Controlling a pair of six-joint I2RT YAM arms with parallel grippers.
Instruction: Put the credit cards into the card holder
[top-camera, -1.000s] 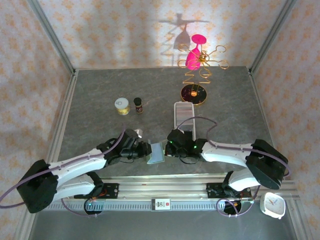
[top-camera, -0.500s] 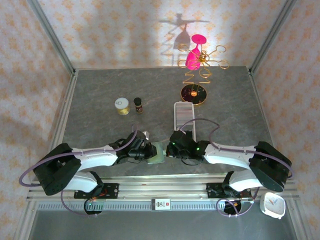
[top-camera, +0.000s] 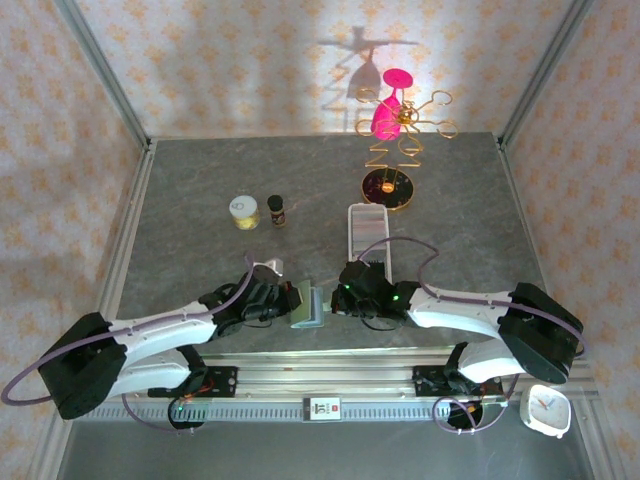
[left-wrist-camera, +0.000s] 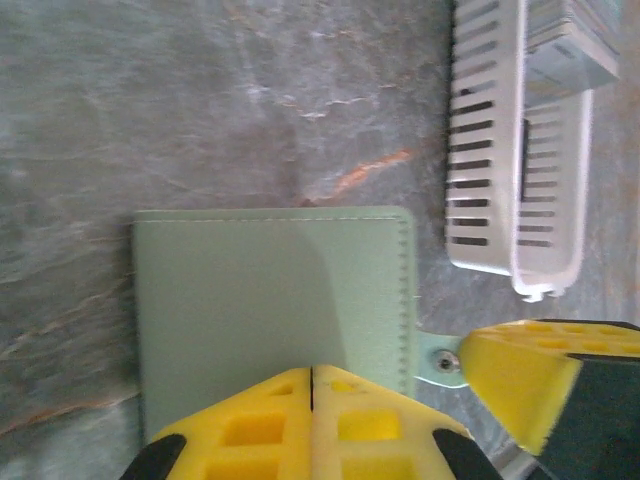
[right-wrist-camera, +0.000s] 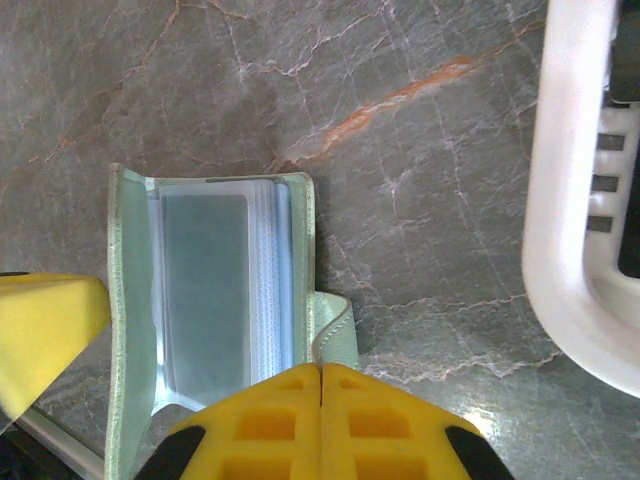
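My left gripper (left-wrist-camera: 312, 380): arm low, reaching inward; jaws pressed together at card holder (left-wrist-camera: 270, 290) edge.
My right gripper (right-wrist-camera: 320, 376): mirrored pose, jaws pressed together.

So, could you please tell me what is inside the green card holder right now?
The open card holder shows a stack of clear plastic sleeves, the top one with a grey-blue panel; card or lining, I cannot tell. The right gripper covers its near end.

White arms (top-camera: 160, 325), purple cables (top-camera: 398, 240), yellow fingers (left-wrist-camera: 245, 430)
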